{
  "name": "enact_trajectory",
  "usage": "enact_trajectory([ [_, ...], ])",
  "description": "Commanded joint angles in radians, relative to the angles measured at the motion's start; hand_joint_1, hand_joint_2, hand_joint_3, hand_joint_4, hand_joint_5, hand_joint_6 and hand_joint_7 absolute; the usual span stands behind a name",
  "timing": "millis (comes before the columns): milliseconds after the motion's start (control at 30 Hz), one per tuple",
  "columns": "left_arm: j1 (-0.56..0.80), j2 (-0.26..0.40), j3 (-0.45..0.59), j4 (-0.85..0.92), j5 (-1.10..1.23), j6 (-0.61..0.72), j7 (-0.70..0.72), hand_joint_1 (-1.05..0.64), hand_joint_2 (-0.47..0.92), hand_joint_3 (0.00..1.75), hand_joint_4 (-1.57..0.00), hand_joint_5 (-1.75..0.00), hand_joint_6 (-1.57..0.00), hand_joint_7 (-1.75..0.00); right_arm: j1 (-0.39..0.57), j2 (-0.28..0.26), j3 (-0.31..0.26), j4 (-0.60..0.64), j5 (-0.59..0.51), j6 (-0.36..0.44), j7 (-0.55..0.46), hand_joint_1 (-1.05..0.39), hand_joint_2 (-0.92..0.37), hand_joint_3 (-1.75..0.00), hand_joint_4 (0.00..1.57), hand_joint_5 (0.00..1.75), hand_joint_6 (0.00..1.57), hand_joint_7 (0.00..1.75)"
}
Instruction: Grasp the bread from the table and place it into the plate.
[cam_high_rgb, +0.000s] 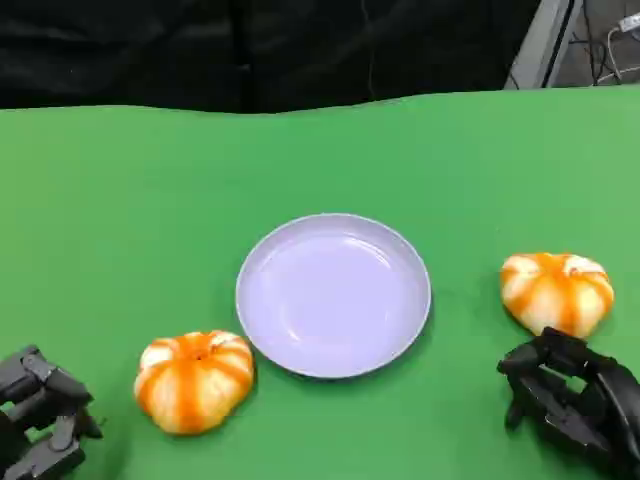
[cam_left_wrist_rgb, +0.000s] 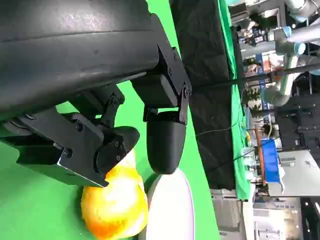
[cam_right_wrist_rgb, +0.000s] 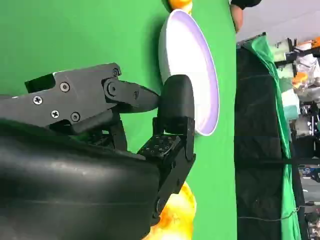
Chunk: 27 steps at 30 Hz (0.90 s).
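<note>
While both hands rest low at the near table edge, holding nothing: left hand (cam_high_rgb: 40, 415) at the near left corner, fingers spread apart, empty; right hand (cam_high_rgb: 572, 400) at the near right, fingers curled loosely but parted, empty, just short of the right bread. Lilac plate (cam_high_rgb: 333, 295), round, shallow, upright, nothing in it, centred on the green table (cam_high_rgb: 120, 210). Left bread (cam_high_rgb: 194, 380), pumpkin-shaped, orange-and-white ribbed, lying just beside the plate's near-left rim, apart from the left hand; roughly round, no clear long axis, ribs meeting at the top, crown facing up. Right bread (cam_high_rgb: 557, 290), same form, well to the right of the plate, crown up, slightly wider than deep, close beyond the right hand's fingertips; contact not discernible. Black backdrop (cam_high_rgb: 250, 50) behind the far table edge.
</note>
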Motion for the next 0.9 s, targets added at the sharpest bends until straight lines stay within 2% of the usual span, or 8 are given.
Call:
enact_trajectory([
  [33, 0.001, 0.020, 0.004, -0.004, -0.008, 0.008, -0.003, 0.05, 0.67, 0.96, -0.96, -1.56, -0.93, -1.29, 0.001, -0.016, -0.006, -0.001, 0.006, 0.006, -0.002, -0.23, -0.92, -0.49, 0.60, 1.75, 0.73, 1.11],
  [367, -0.002, 0.017, 0.003, -0.004, -0.018, 0.013, -0.018, 0.05, 0.70, 0.91, -0.96, -1.54, -0.92, -1.29, -0.005, -0.019, -0.008, 0.008, 0.005, 0.006, -0.001, -0.23, -0.92, -0.49, 0.60, 1.75, 0.73, 1.10],
  [567, -0.007, 0.015, 0.010, 0.007, -0.043, 0.009, -0.043, 0.06, 0.73, 0.83, -0.95, -1.44, -0.93, -1.20, -0.005, -0.018, -0.008, 0.010, 0.006, 0.003, 0.002, -0.23, -0.92, -0.49, 0.61, 1.75, 0.74, 1.10],
  [667, -0.011, 0.007, 0.018, 0.011, -0.077, 0.018, -0.067, 0.05, 0.78, 0.71, -0.94, -1.23, -1.00, -0.83, -0.007, -0.019, -0.006, 0.013, 0.002, 0.000, 0.000, -0.24, -0.92, -0.49, 0.61, 1.75, 0.74, 1.10],
  [700, -0.012, 0.003, 0.022, 0.008, -0.091, 0.029, -0.073, 0.03, 0.77, 0.71, -0.95, -1.09, -1.06, -0.61, -0.007, -0.019, -0.006, 0.013, 0.002, 0.000, 0.000, -0.24, -0.92, -0.48, 0.61, 1.75, 0.74, 1.10],
  [767, -0.010, -0.008, 0.028, -0.007, -0.130, 0.062, -0.096, 0.01, 0.77, 0.66, -0.98, -0.89, -1.14, -0.31, -0.006, -0.019, -0.006, 0.011, 0.003, 0.002, 0.000, -0.24, -0.92, -0.48, 0.61, 1.75, 0.74, 1.10],
  [800, -0.007, -0.012, 0.030, -0.017, -0.149, 0.080, -0.110, -0.02, 0.80, 0.57, -0.99, -0.68, -1.13, -0.15, -0.006, -0.020, -0.006, 0.011, 0.002, 0.002, -0.002, -0.24, -0.92, -0.48, 0.61, 1.75, 0.74, 1.10],
  [900, 0.000, -0.014, 0.033, -0.035, -0.165, 0.107, -0.128, -0.09, 0.91, 0.29, -1.05, -0.25, -1.05, -0.02, -0.006, -0.020, -0.007, 0.010, 0.003, 0.003, 0.000, -0.24, -0.92, -0.48, 0.61, 1.75, 0.73, 1.10],
])
